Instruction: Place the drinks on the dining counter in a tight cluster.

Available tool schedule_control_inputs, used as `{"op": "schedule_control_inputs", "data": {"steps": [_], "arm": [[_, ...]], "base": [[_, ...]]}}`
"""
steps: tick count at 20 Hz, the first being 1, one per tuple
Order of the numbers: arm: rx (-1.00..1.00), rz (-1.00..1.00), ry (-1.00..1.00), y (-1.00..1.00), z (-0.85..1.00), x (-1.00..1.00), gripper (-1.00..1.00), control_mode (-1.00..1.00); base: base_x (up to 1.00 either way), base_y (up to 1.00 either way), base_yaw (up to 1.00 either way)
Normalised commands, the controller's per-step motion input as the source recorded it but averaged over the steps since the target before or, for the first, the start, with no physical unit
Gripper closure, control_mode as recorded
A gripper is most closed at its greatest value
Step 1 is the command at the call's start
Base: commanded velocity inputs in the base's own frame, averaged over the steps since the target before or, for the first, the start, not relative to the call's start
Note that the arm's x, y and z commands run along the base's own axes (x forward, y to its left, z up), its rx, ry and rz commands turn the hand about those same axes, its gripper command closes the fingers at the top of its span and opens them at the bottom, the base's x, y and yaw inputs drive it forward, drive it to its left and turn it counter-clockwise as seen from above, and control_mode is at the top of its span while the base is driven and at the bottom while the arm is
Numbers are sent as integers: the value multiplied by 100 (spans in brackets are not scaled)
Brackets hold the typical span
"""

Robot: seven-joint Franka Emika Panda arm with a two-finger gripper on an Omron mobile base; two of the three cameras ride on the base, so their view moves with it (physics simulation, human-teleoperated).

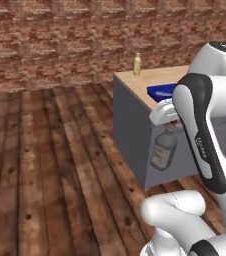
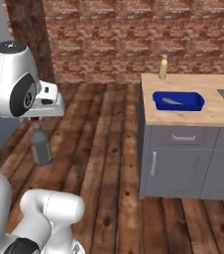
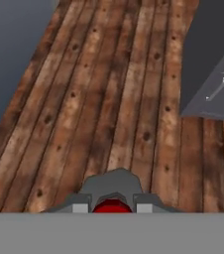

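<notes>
The dark grey-brown bottle with a red cap [image 2: 40, 145] is held by its neck in the closed gripper [image 2: 34, 119], hanging above the plank floor [image 2: 109, 149], left of the light-wood-topped counter [image 2: 218, 111].

The floor [image 2: 109, 149] is rough, knotty, dark-stained planks. The wall [image 2: 134, 34] is matt red brick. The counter [image 2: 210, 111] has a smooth pale wood top over a matt grey base. The bin [image 2: 178, 100] looks like glossy blue plastic. The grey bottle [image 2: 40, 144] appears smooth and opaque.
</notes>
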Motion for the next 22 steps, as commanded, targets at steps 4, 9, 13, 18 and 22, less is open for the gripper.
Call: {"op": "schedule_control_inputs", "data": {"steps": [4,9,13,18,22], "arm": [[0,0,0,0,0,0,100,100],[0,0,0,0,0,0,100,100],[0,0,0,0,0,0,100,100],[0,0,0,0,0,0,100,100],[0,0,0,0,0,0,100,100]], "base": [[100,100,-51],[100,100,-51],[100,97,-54],[100,96,-54],[100,96,-55]]}}
